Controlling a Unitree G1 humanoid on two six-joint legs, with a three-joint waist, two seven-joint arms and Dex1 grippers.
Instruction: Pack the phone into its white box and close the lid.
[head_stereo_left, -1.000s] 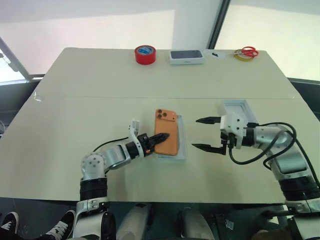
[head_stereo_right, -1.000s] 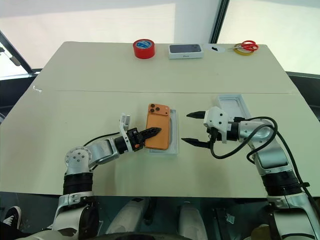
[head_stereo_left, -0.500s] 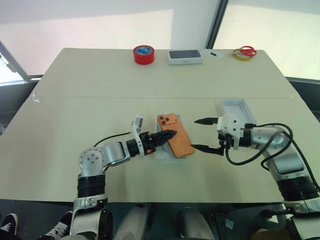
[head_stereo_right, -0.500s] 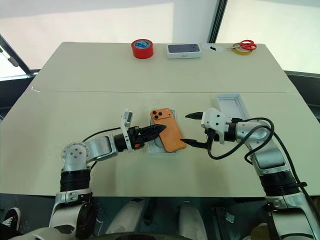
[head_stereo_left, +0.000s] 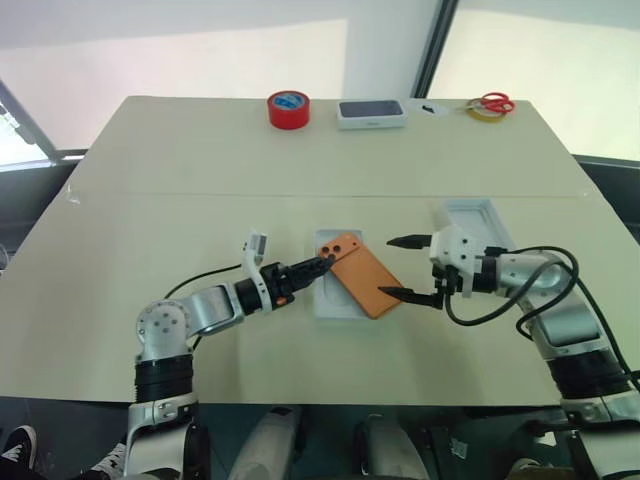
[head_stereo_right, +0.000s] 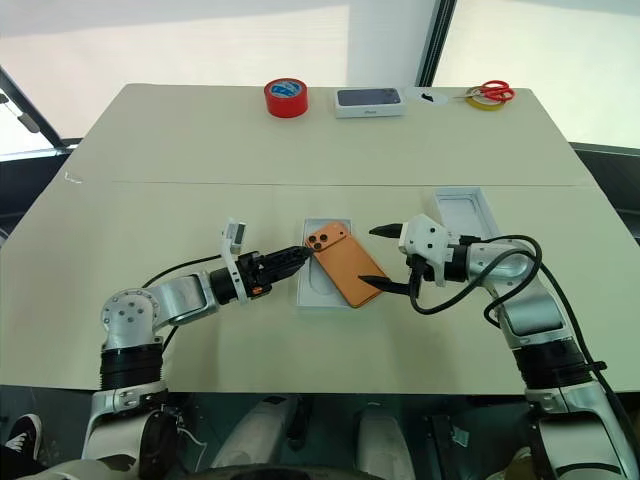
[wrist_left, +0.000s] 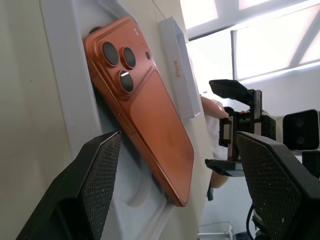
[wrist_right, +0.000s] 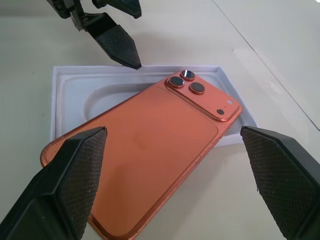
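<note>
1. Progress is partial: we have the phone (head_stereo_left: 362, 287) lying askew, back up, across the white tray (head_stereo_left: 330, 303) with the rounded recess at the table's (head_stereo_left: 150, 200) middle, not seated.
2. Left for us: square it, drop it in, then fetch the lid (head_stereo_left: 470, 216), which lies beyond our right gripper (head_stereo_left: 405, 267).
3. Our left gripper (head_stereo_left: 322, 265) stands wide open, empty, tips just beside the phone's camera corner; our right gripper is open too, holding nothing.
4. Phone's long axis runs diagonally, camera end toward the far left.
</note>
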